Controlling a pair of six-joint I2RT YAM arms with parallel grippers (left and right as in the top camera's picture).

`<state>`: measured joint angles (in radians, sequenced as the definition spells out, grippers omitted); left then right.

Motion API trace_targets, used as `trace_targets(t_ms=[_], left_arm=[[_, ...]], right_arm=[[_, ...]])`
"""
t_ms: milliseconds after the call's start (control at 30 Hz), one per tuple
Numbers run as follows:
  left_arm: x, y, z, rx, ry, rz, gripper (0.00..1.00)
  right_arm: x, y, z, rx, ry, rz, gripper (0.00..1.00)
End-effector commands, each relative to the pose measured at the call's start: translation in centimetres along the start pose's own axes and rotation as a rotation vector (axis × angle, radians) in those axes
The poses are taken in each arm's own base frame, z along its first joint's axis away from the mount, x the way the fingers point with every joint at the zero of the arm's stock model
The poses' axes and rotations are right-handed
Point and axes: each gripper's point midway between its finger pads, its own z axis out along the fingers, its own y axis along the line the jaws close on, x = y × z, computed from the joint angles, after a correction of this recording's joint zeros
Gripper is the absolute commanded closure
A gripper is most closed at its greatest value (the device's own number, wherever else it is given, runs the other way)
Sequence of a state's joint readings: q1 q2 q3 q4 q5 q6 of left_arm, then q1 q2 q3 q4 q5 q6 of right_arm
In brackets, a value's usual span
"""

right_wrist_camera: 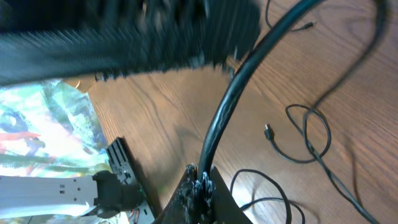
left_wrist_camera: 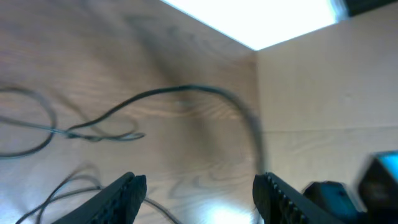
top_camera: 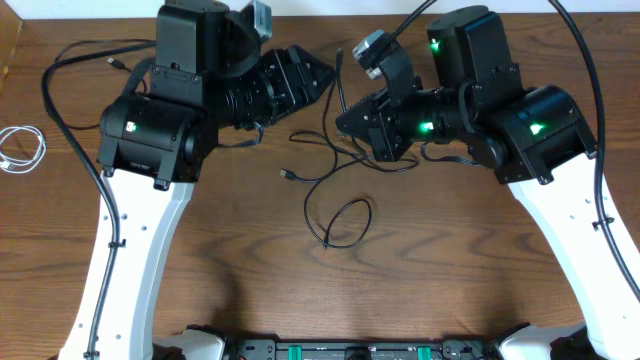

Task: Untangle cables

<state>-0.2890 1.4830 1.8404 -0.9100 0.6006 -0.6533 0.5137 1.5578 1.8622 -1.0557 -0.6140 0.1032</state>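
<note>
1. The left gripper [left_wrist_camera: 199, 196] is partly open, with nothing between its fingers.
2. One black cable [right_wrist_camera: 231, 106] is pinched in the closed right gripper [right_wrist_camera: 202, 186].
3. The white cable [top_camera: 22, 147] is coiled at the left edge of the table [top_camera: 250, 280], well apart.

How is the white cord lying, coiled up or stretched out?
Loosely coiled: the white cord lies in small loops, off by itself, apart from the black cords.
</note>
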Motion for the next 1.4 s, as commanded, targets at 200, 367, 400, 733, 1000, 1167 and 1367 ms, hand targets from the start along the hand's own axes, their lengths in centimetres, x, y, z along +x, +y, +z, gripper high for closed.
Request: trace_targets(t_ms=[200, 367, 400, 733, 1000, 1167, 1367], left_arm=[[0.2, -1.0, 0.5, 0.064, 0.038, 0.021, 0.39], [0.6, -1.1, 0.8, 0.082, 0.067, 0.015, 0.5], [0.5, -1.1, 0.9, 0.081, 0.067, 0.014, 0.54], [0.3, -0.7, 1.1, 0.064, 0.057, 0.015, 0.92], [0.2, 1.8, 1.1, -0.065, 0.029, -0.014, 0.93], [0.1, 4.7, 0.7, -0.209, -0.007, -0.049, 0.93], [0.3, 10.7, -1.9, -0.499, -0.05, -0.14, 0.93]], right_arm=[[0.3, 1.0, 0.8, -0.022, 0.016, -0.027, 0.99], [0.2, 1.4, 0.9, -0.029, 0.014, -0.036, 0.99], [0.2, 1.4, 0.9, -0.029, 0.015, -0.035, 0.99], [0.4, 1.4, 0.9, -0.028, 0.02, -0.031, 0.99], [1.0, -1.2, 0.7, 0.121, 0.039, 0.014, 0.53], [2.0, -4.6, -0.3, 0.298, 0.059, 0.112, 0.01], [3.6, -7.3, -1.7, 0.436, 0.109, 0.155, 0.01]])
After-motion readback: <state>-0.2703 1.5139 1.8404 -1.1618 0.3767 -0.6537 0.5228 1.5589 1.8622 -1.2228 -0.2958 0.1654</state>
